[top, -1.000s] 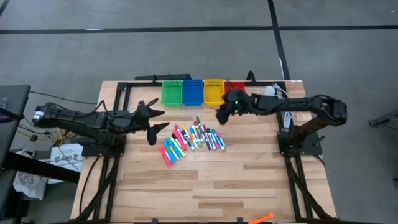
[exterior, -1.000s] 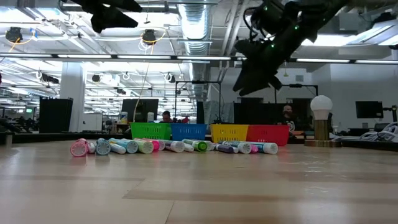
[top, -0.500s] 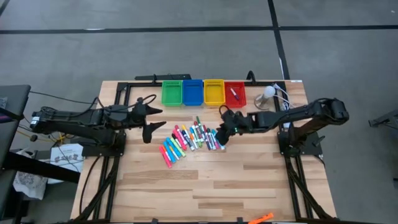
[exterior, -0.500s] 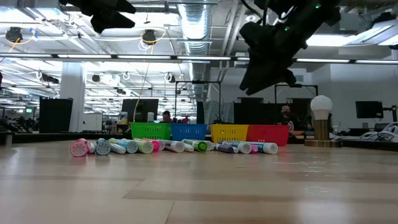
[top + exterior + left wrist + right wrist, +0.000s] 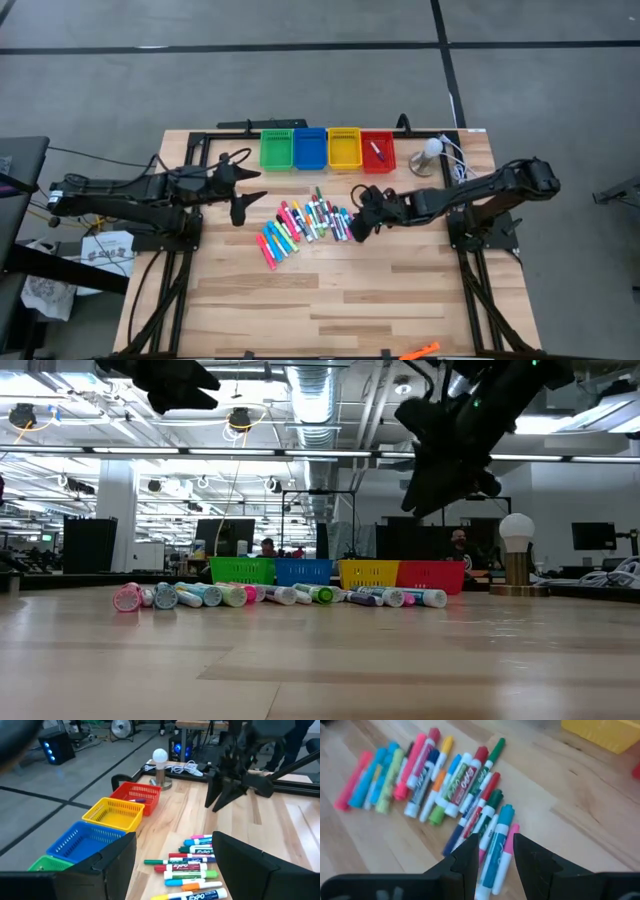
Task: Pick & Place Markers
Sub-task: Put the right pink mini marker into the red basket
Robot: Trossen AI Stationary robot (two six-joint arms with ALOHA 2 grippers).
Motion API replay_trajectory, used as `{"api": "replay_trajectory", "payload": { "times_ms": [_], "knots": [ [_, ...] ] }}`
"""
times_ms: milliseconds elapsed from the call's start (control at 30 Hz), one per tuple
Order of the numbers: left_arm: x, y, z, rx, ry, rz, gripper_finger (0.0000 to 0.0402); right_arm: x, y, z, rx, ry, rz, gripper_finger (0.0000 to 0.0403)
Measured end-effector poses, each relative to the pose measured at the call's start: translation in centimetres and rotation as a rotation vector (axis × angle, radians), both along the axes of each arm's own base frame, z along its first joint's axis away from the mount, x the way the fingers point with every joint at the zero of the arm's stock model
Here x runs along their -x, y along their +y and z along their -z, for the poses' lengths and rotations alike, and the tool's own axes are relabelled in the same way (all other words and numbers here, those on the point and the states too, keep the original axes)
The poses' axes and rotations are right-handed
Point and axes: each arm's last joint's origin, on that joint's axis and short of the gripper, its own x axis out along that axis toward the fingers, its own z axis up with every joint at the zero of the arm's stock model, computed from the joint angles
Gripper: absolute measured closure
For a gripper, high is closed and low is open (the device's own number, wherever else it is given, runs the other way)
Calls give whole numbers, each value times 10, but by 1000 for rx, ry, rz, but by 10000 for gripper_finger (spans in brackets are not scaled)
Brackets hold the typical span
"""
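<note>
The markers (image 5: 305, 224) lie side by side in a loose row in the middle of the wooden table, resting on their sides; they also show in the right wrist view (image 5: 450, 785) and the low view (image 5: 270, 595). My right gripper (image 5: 356, 226) hovers open above the right end of the row, fingers slanting down, well clear of the table (image 5: 432, 500). In its wrist view (image 5: 496, 845) a cyan and a pink marker (image 5: 501, 845) show below the gap. My left gripper (image 5: 246, 196) hangs open, high up left of the row, holding nothing.
Four bins stand in a row at the far edge: green (image 5: 277, 150), blue (image 5: 310, 149), yellow (image 5: 343, 149) and red (image 5: 385, 158), the red one holding one marker (image 5: 377, 150). A white bulb lamp (image 5: 430, 151) with cables stands right of them. Bare wood lies toward the near edge.
My right gripper has come from over the yellow and red bins toward the near edge, sinking a little and turning, and now hangs above the right end of the marker row. The red bin, covered by it before, now shows with a marker inside.
</note>
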Motion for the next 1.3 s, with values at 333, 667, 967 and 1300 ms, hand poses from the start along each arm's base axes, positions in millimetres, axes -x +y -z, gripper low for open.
{"api": "replay_trajectory", "payload": {
  "times_ms": [333,667,967,1300],
  "knots": [
    [-7,0,5,27,25,-12,142,-15,6,43,21,106,-34,292],
    [-8,0,6,27,36,-12,142,-18,4,58,5,141,8,292],
    [-8,0,7,26,37,-12,142,-20,3,66,16,175,-3,292],
    [-8,0,7,26,37,-11,142,-20,0,78,15,222,15,292]
  ]
}}
